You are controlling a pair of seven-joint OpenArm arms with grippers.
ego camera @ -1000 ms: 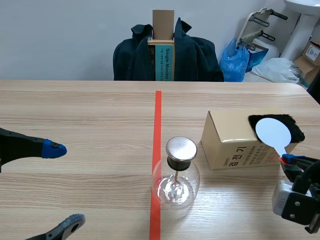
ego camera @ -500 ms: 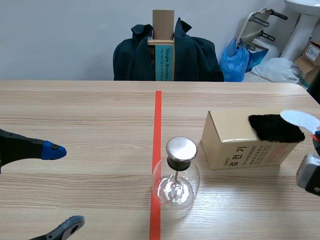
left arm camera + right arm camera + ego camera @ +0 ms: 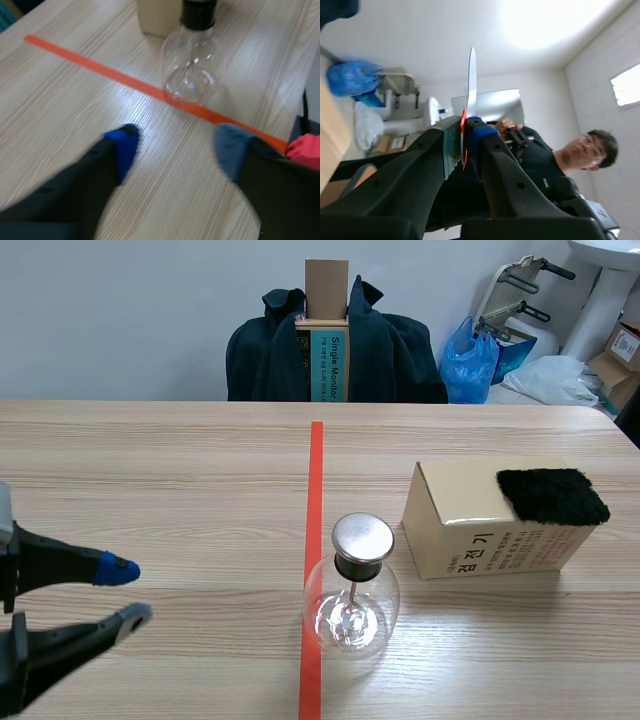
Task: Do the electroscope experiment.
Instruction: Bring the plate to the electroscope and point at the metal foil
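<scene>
Judging from the disc point(image 3: 471, 80) clamped edge-on in the right gripper point(image 3: 462, 142), red stem pinched between the 2 pads point(image 3: 475, 136): looks like the carry step, disc away from the fur point(image 3: 552, 495), touch to the flask point(image 3: 351, 590) not yet made. Cannot place that gripper in the scene view; out of it altogether, aimed roughly level at the wall, with a person point(image 3: 555, 155) behind at 4 o'clock of it.

Next, probably: bring the disc down toward the cap point(image 3: 362, 537), flat face close to the metal, without knocking the flask. Calls for a long swing in from the 3 o'clock side and a slow final approach.

Left gripper point(image 3: 128, 592) partly closed and still closing, holding nothing, low at 9 o'clock of the flask and well apart from it. Seen from its own camera, flask at 12 o'clock ahead of the fingers point(image 3: 122, 150), touching the tape point(image 3: 316, 480).

Flask: clear, round, black-stoppered under the cap, 1 thin rod hanging inside with what may be leaves at its end; too small to tell whether spread. Box point(image 3: 470, 530): shut, contents hidden, just beside the flask at 2 o'clock, fur lying on its top at the 3 o'clock end.
</scene>
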